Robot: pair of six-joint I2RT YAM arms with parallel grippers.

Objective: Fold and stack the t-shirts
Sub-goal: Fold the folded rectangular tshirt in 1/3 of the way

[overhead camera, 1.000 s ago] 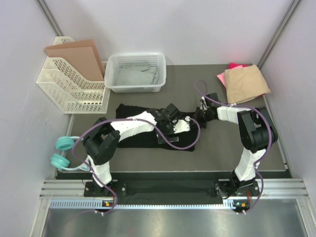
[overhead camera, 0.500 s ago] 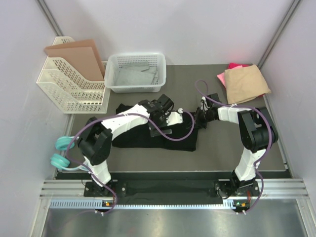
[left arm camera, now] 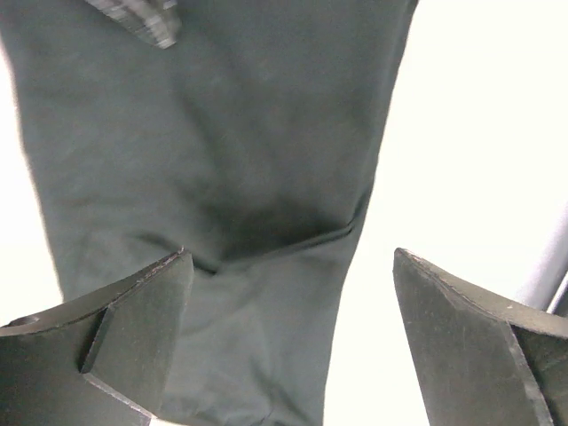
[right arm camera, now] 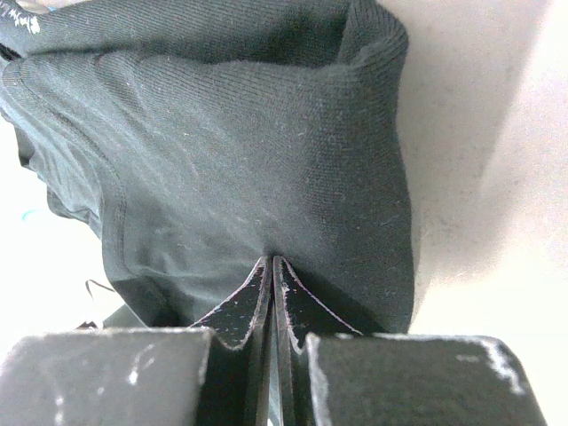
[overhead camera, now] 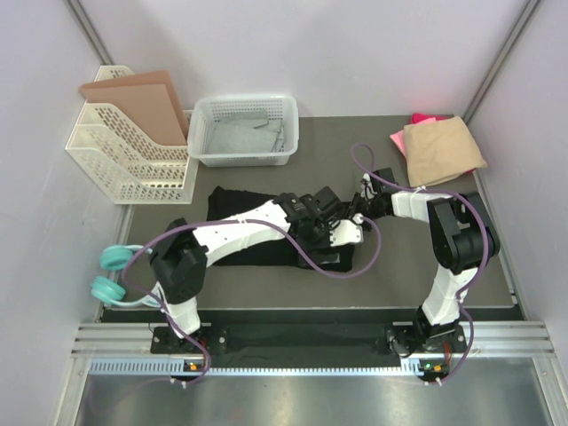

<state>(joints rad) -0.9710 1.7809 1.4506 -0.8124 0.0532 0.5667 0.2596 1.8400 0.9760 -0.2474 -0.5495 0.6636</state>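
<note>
The large black t-shirt (overhead camera: 235,200) lies partly folded across the middle of the mat. My left gripper (overhead camera: 342,232) hovers open over its right end; in the left wrist view the black cloth (left arm camera: 222,177) and its edge lie below my spread fingers (left arm camera: 133,328). My right gripper (overhead camera: 359,209) is shut on the shirt's right edge, and the right wrist view shows the cloth (right arm camera: 266,151) pinched at the jaw tips. A folded tan t-shirt (overhead camera: 442,149) rests on a pink one (overhead camera: 420,119) at the back right corner.
A white mesh basket (overhead camera: 244,131) stands at the back centre. A white file rack (overhead camera: 124,160) with brown cardboard sheets (overhead camera: 138,102) stands at the back left. Teal headphones (overhead camera: 111,271) lie at the left mat edge. Purple cables loop over the shirt.
My left gripper swung back towards the basket, then forward and right to the shirt's right end. The right gripper kept its hold and did not move.
</note>
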